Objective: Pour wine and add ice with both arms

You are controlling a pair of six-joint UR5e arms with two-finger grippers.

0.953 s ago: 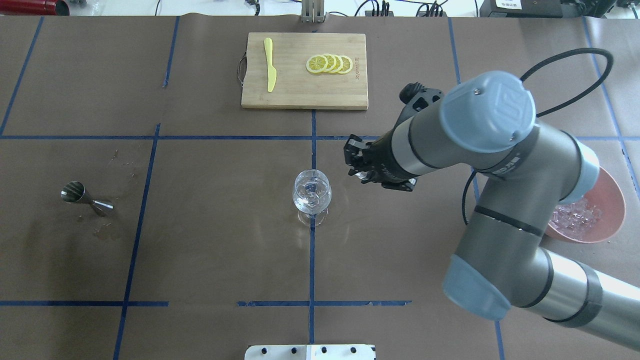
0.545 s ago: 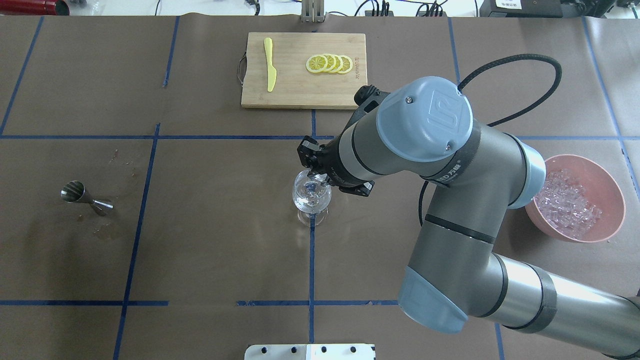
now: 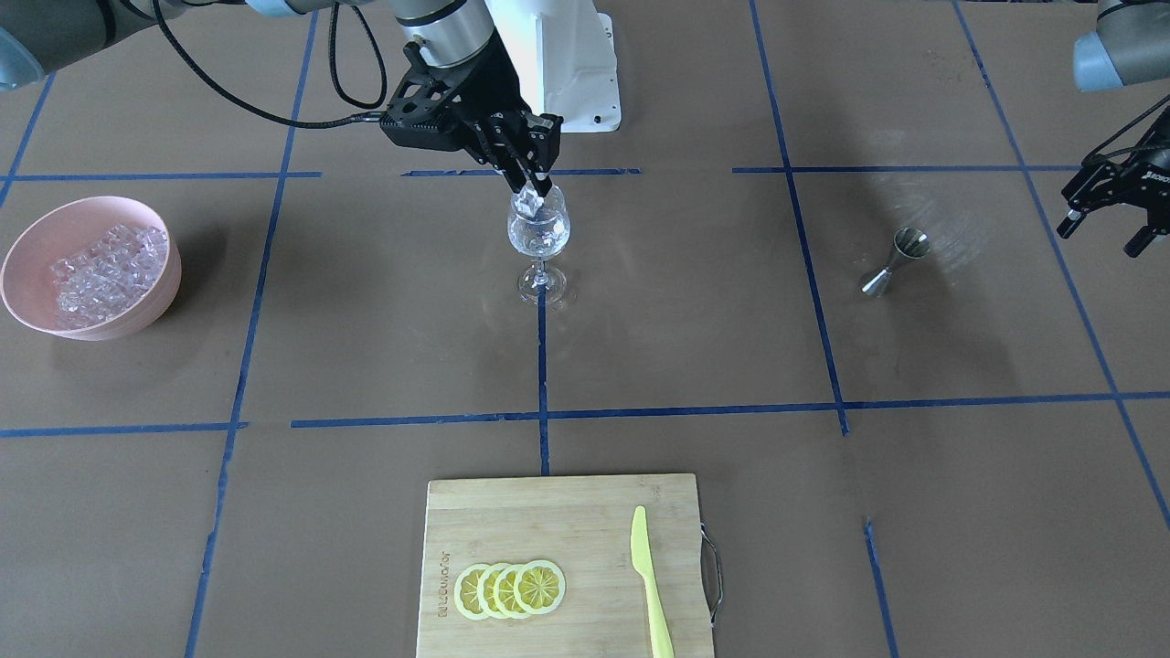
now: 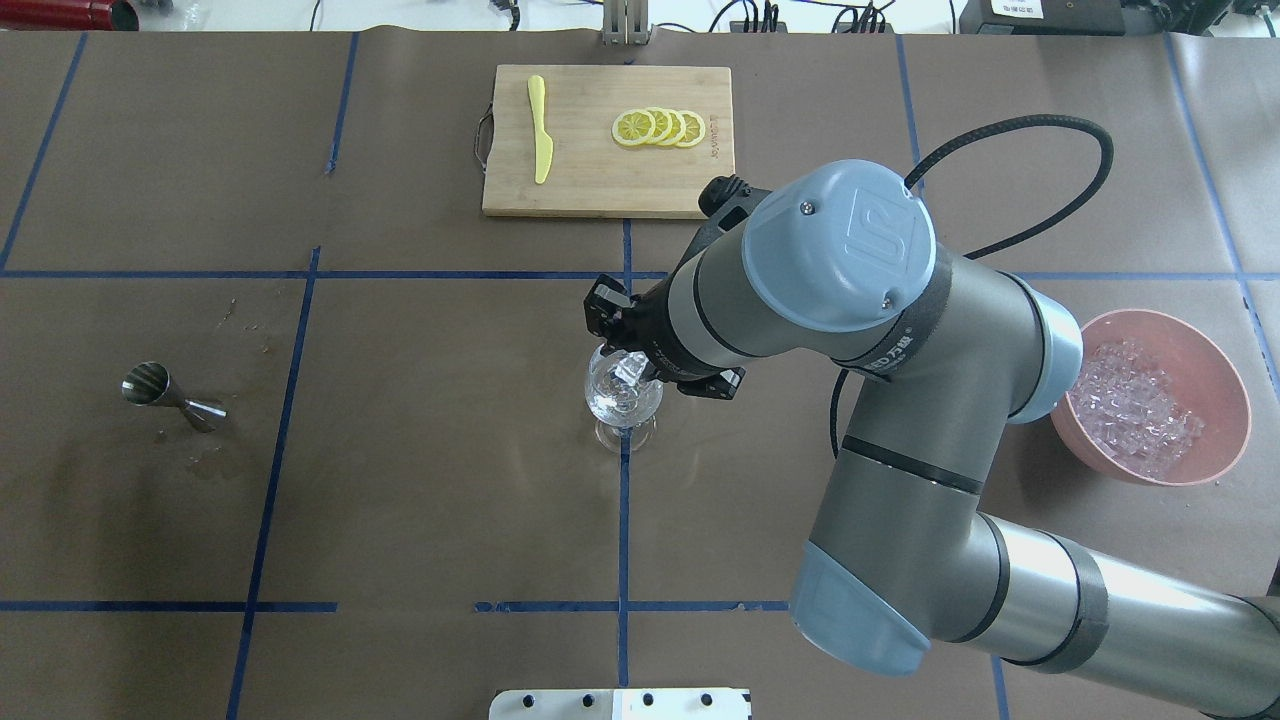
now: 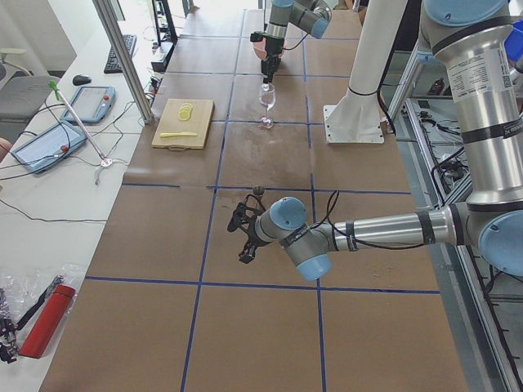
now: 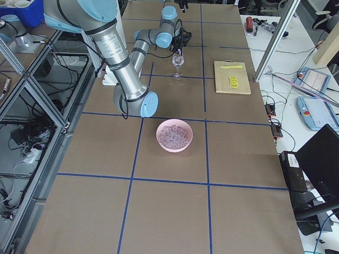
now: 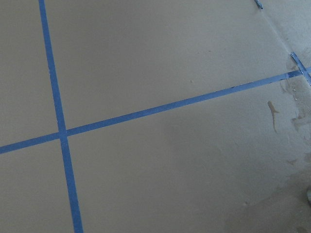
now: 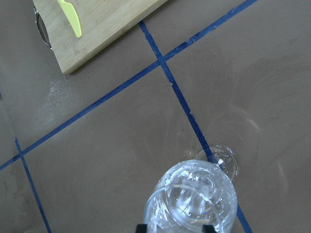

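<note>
- While hovering over the glass (image 3: pixel 539 236), the right pincer (image 3: pixel 531 194) grips 1 ice cube (image 3: pixel 528 205) at its mouth.
- Empty, the left pincer (image 3: pixel 1100 238) hangs released near the jigger (image 3: pixel 891 265).
- More ice (image 3: pixel 105 270) fills the pink bowl (image 3: pixel 137 315) on the tabletop (image 3: pixel 731 347).

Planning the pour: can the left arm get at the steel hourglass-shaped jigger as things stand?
Probably yes: the left gripper hangs near the steel hourglass-shaped jigger, jaws open, with only bare table between them.
</note>
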